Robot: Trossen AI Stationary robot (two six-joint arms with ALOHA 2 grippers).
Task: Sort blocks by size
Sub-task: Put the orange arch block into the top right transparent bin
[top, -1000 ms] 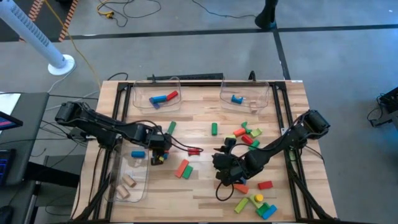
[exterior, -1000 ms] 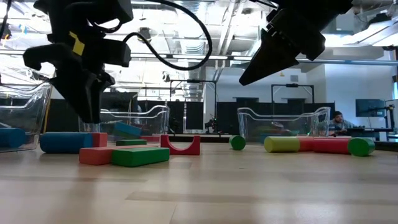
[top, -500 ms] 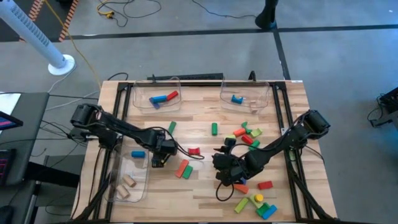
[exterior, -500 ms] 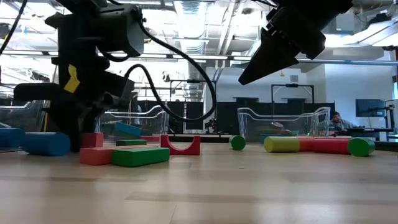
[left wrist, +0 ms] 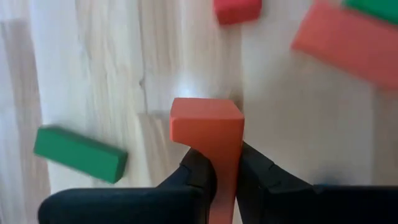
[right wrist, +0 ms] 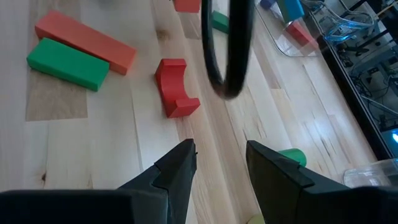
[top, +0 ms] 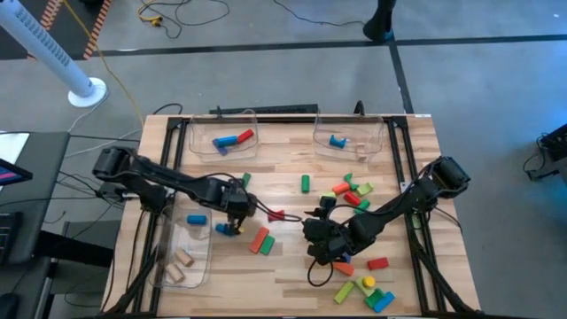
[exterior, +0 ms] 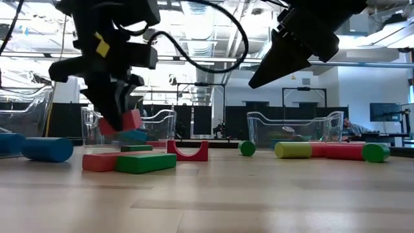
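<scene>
My left gripper [top: 236,211] hangs over the table's middle left, shut on a small red block [exterior: 123,122]. A red arch [top: 276,215], an orange bar [top: 258,238] and a green bar [top: 265,244] lie flat on the wood beside it. A blue cylinder [exterior: 46,149] lies on its side near them. More blocks lie in clusters at the right [top: 351,190] and the near right [top: 365,290]. My right gripper [top: 314,229] hovers open right of the arch [right wrist: 175,87], with nothing between its fingers [right wrist: 176,163]. My left gripper pinches the red block between its two fingers, on two opposite sides [left wrist: 225,157]. Most of the block [left wrist: 206,123] sticks out past the fingertips. The fingers come from above, slanting down. The block hangs tilted, lifted clear of the table.
Clear bins stand at the far left [top: 221,137] and far right [top: 348,137], each with a few blocks. A third bin [top: 184,257] on the left holds wooden cylinders. A green cylinder [top: 305,182] lies mid-table. A black cable [right wrist: 227,50] loops in front of my right gripper.
My left gripper has sunk onto the red block, shut on it and lifted it clear of the table. It has carried the block a little toward the table's right edge, and the block now hangs tilted.
</scene>
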